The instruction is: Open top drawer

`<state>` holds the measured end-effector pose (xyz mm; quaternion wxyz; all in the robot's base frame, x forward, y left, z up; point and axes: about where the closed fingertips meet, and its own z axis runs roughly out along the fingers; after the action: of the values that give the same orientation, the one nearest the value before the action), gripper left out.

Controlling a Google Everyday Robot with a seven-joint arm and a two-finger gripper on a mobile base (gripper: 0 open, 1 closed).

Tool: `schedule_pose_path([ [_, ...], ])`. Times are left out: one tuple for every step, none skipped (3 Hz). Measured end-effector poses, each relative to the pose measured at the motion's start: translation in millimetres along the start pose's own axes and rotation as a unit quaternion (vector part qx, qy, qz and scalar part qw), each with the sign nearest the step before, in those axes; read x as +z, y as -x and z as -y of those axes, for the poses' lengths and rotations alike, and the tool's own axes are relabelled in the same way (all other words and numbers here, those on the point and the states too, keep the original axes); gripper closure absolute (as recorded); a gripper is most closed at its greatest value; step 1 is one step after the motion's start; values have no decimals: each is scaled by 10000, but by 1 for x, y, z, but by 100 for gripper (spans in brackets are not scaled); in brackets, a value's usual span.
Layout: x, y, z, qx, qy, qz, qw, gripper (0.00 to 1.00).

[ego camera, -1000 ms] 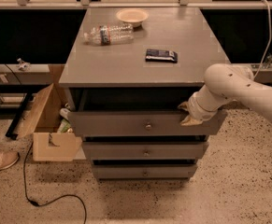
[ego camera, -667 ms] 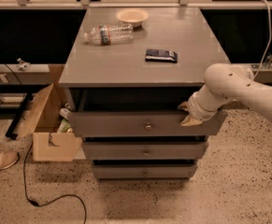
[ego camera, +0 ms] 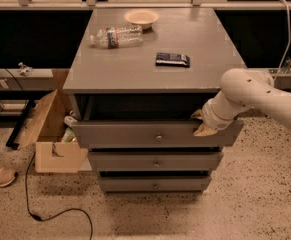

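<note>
Gripper (ego camera: 202, 124), camera view: sits at the right end of the wide grey wooden top drawer (ego camera: 130, 133), against the front's upper edge, just under the grey surface (ego camera: 135, 69). I cannot tell whether it is parted or clamped there. The drawer's long axis runs left-right and it slides toward the camera, so my pull goes that way. The front stands proud of the two narrower grey drawers (ego camera: 135, 160) below. The small round metal knob (ego camera: 158, 137) is well left of the gripper.

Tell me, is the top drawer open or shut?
Open partway: the top drawer juts forward of the two lower drawers, a dark gap showing behind its front. The gripper sits at its right end.
</note>
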<state>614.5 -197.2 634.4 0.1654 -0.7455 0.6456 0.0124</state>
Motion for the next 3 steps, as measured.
schedule_pose_path([
  [0, 0, 0, 0, 0, 0, 10000, 81],
  [0, 0, 0, 0, 0, 0, 10000, 58],
  [0, 0, 0, 0, 1, 0, 10000, 35],
])
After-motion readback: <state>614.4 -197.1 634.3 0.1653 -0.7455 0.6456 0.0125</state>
